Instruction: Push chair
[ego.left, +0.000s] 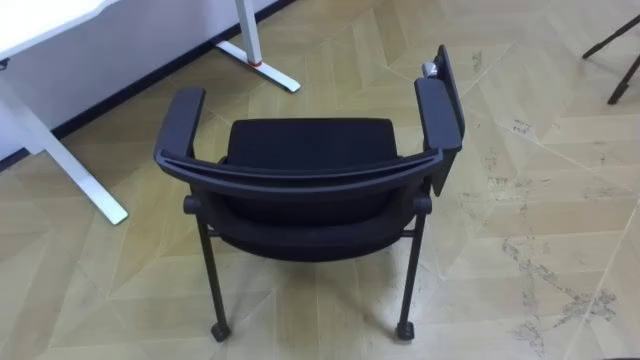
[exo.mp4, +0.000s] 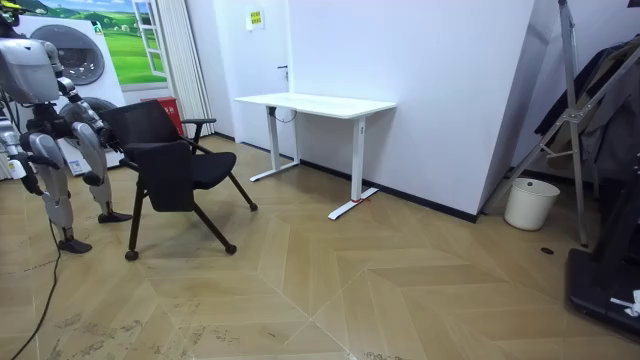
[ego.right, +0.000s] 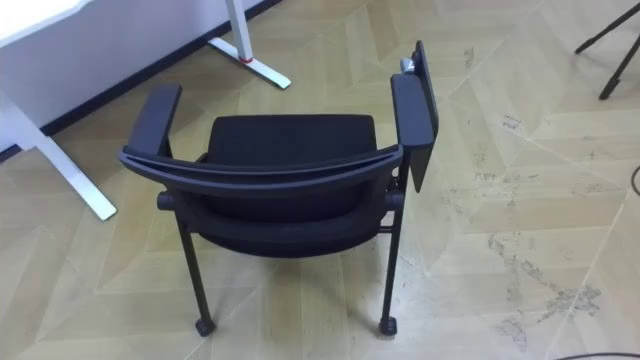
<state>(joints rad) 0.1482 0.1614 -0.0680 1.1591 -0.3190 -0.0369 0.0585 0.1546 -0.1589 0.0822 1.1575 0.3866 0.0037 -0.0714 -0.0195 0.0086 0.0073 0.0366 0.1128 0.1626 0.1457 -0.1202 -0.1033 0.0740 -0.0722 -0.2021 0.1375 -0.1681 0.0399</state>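
A black chair (ego.left: 310, 170) on castors stands right in front of me with its curved backrest (ego.left: 300, 178) towards me and its seat facing away. Its two armrests point away from me, and a folded writing tablet (ego.left: 447, 90) hangs on its right side. In the room view I stand behind the chair (exo.mp4: 175, 165) at the room view's left, arms bent forward. My left hand (exo.mp4: 100, 130) is close to the backrest and my right hand (exo.mp4: 28, 160) is lower at my side; both are too small to read.
A white desk (ego.left: 40, 20) with white legs (ego.left: 80, 180) stands ahead to the left, its second foot (ego.left: 262, 62) beyond the chair. Dark tripod legs (ego.left: 620, 60) show at the far right. A white bin (exo.mp4: 531, 203) and a rack (exo.mp4: 580, 120) stand by the wall.
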